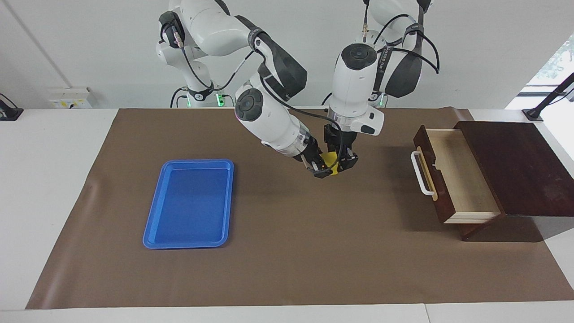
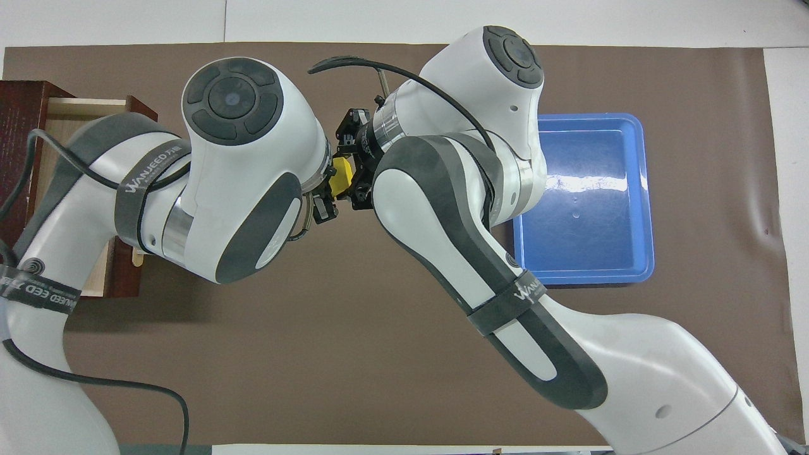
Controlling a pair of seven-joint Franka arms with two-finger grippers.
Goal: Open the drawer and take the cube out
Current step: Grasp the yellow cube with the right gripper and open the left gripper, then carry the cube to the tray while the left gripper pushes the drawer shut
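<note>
The small yellow cube [image 1: 331,159] [image 2: 342,175] hangs in the air over the brown mat, about midway between the blue tray and the drawer. My right gripper [image 1: 323,168] [image 2: 352,172] is shut on it, coming in slantwise from the tray's side. My left gripper [image 1: 342,160] [image 2: 325,193] points straight down and stands right against the same cube. The dark wooden drawer [image 1: 457,175] [image 2: 63,107] is pulled open at the left arm's end of the table. Its pale inside holds nothing that I can see. Its white handle [image 1: 421,173] faces the middle of the mat.
A flat blue tray [image 1: 154,202] [image 2: 644,189] lies on the mat toward the right arm's end, with nothing in it. The dark box [image 1: 515,166] that the drawer slides out of sits at the mat's edge. Brown mat [image 1: 287,260] covers the table.
</note>
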